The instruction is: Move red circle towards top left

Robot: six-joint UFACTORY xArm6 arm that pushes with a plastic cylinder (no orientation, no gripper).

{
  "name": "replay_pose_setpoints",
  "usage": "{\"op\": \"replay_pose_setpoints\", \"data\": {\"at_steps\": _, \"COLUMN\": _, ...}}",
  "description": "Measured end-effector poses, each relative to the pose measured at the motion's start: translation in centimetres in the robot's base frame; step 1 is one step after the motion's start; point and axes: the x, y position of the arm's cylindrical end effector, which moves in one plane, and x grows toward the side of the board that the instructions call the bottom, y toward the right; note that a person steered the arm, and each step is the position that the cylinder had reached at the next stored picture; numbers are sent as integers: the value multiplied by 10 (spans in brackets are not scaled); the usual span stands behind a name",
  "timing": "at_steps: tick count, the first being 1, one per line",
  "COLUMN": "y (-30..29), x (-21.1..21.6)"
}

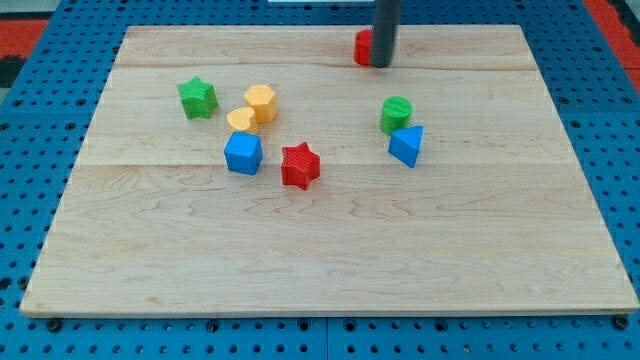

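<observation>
The red circle sits near the top edge of the wooden board, a little right of centre, partly hidden by the rod. My tip rests against the red circle's right side. The rod rises out of the view's top.
A green star lies at the upper left. A yellow hexagon, a yellow heart and a blue cube cluster below it. A red star lies mid-board. A green cylinder and a blue triangle lie at the right.
</observation>
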Motion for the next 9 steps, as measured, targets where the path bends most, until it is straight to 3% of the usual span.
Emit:
{"op": "replay_pose_setpoints", "data": {"at_steps": 1, "y": 50, "x": -1}}
{"op": "replay_pose_setpoints", "data": {"at_steps": 2, "y": 47, "x": -31}}
{"op": "replay_pose_setpoints", "data": {"at_steps": 3, "y": -86, "x": -33}}
{"op": "replay_pose_setpoints", "data": {"at_steps": 4, "y": -162, "x": -34}}
{"op": "replay_pose_setpoints", "data": {"at_steps": 5, "y": -108, "x": -58}}
{"op": "replay_pose_setpoints", "data": {"at_steps": 9, "y": -175, "x": -54}}
